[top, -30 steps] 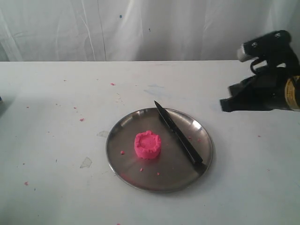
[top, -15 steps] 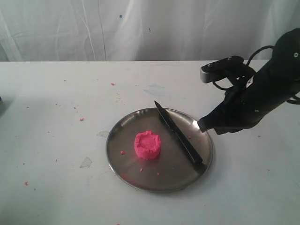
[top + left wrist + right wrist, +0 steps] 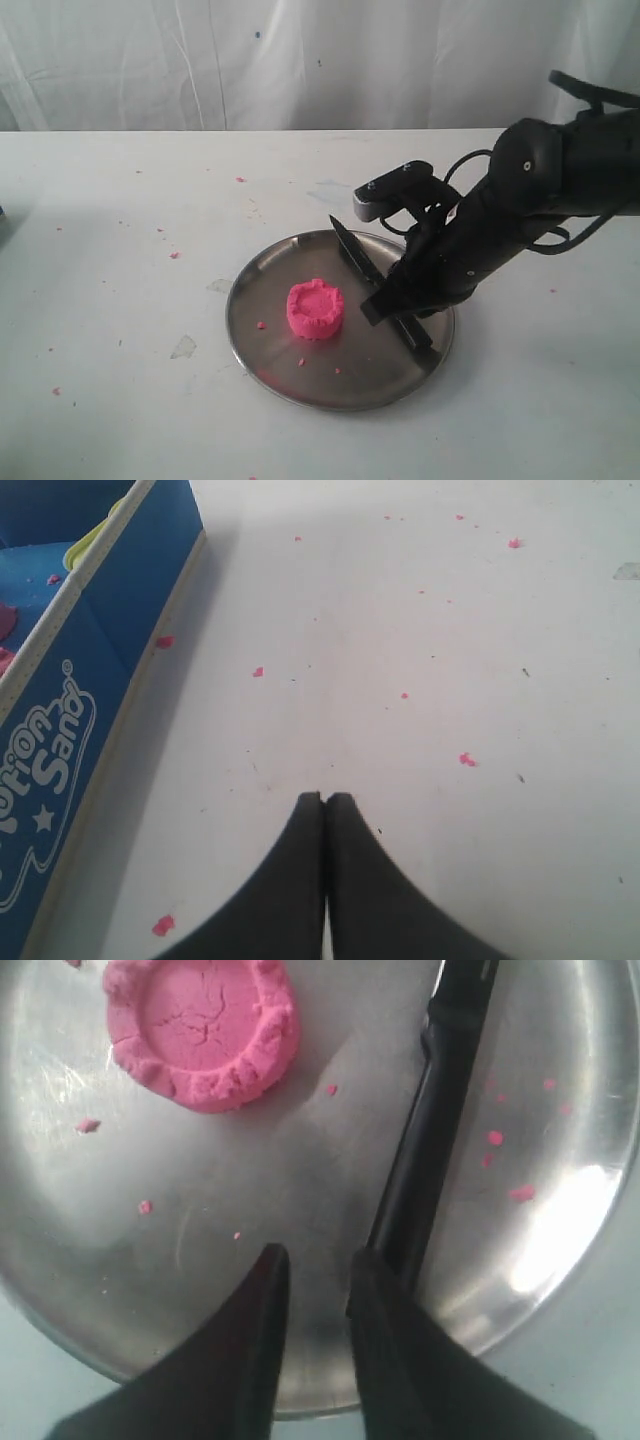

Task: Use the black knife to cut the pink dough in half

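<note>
The white table is speckled with pink bits, and the right arm, black and cabled, reaches in from the right-hand edge of the exterior view and slopes down over the steel plate. The plate sits around the middle of the table, nearer its front edge than its far edge. A blue box with white lettering stands on the table beside the left gripper, whose jaws are pressed together with nothing between them. The black knife lies flat across the plate on the side towards the right arm, its tip at the far rim and its handle running to the near rim. The pink dough, one whole round puck with a ridged top, rests just off the plate's centre, apart from the knife. The right gripper hangs low over the plate with its jaws a little apart and nothing between them; one finger is right beside the knife handle, touching or not I cannot tell. Tiny pink crumbs dot the plate.
</note>
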`<state>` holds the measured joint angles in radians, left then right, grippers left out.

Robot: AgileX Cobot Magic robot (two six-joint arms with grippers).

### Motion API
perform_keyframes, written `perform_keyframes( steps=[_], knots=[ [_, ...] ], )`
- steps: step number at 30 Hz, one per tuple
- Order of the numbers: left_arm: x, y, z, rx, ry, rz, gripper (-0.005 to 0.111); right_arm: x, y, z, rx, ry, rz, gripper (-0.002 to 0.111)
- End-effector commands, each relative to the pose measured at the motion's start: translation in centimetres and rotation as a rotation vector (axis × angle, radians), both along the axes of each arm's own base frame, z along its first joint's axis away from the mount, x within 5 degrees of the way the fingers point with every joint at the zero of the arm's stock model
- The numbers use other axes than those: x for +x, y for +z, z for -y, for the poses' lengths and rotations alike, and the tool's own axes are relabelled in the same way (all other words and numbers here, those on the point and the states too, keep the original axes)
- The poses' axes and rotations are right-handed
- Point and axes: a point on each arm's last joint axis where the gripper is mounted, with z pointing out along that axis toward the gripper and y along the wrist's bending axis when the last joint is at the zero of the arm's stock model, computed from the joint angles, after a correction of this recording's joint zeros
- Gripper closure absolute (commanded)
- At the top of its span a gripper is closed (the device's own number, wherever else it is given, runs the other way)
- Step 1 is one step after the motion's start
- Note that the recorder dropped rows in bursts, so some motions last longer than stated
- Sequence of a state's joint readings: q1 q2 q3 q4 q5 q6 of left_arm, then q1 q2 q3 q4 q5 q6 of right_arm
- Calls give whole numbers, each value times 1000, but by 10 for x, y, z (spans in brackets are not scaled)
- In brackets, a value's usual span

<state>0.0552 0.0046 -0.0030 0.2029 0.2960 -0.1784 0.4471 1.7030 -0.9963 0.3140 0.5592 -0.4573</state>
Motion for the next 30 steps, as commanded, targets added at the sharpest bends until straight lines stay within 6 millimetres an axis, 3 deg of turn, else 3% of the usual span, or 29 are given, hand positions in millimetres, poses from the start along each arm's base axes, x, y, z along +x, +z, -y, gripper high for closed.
perform_keyframes(
  steps=[1,17,30],
  knots=[
    [0,-1,0,-6,2,1,107,6,-11,-3,-12,11,6,65],
    [0,-1,0,-6,2,1,107,16,-41,-5,-48,0,3,62],
    [0,-1,0,-6,2,1,107,20,-41,-4,-47,-16,34,62]
  ],
)
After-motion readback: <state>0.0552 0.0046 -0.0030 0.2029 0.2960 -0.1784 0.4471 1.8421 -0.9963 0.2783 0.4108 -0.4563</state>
